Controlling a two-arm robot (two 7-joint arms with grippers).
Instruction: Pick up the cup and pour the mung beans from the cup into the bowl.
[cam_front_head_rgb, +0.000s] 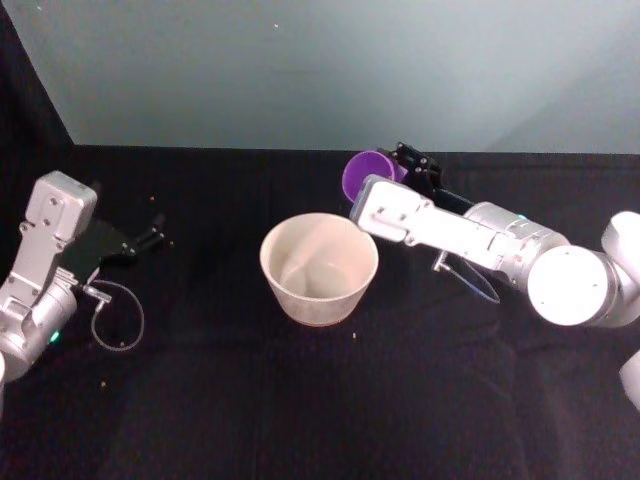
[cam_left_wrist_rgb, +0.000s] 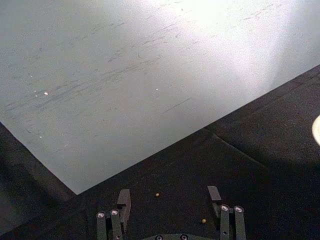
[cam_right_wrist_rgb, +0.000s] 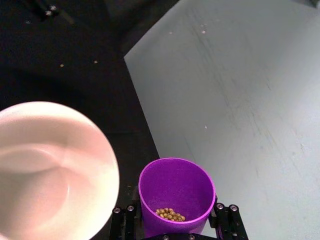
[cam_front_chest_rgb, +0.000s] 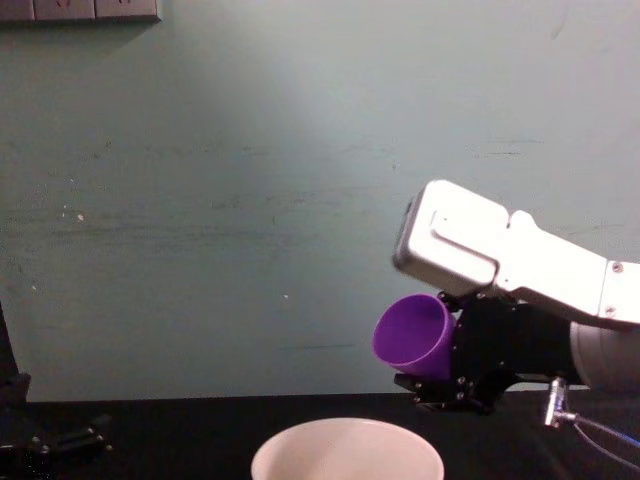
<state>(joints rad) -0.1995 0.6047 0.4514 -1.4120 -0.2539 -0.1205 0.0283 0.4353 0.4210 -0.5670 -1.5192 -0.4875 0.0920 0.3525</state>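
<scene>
Over black tabletop (cam_front_head_rgb: 200, 400), grips tilted purple plastic cup (cam_front_head_rgb: 362, 175) in right gripper (cam_right_wrist_rgb: 174, 222) beside wide white bowl (cam_front_head_rgb: 300, 300); reveals olive mung beans (cam_right_wrist_rgb: 169, 214) inside from right wrist view; rests left gripper (cam_left_wrist_rgb: 169, 192) spread wide, far left.

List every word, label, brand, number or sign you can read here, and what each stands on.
No readable text anywhere.
Small bright purple plastic cup, gripped by the right gripper: unmarked.
Wide round white bowl: unmarked.
White arm casings: no brand or number visible.
Grey wall plates, chest view's top left: nothing legible.
Open left gripper, parked on the left: unmarked.
</scene>
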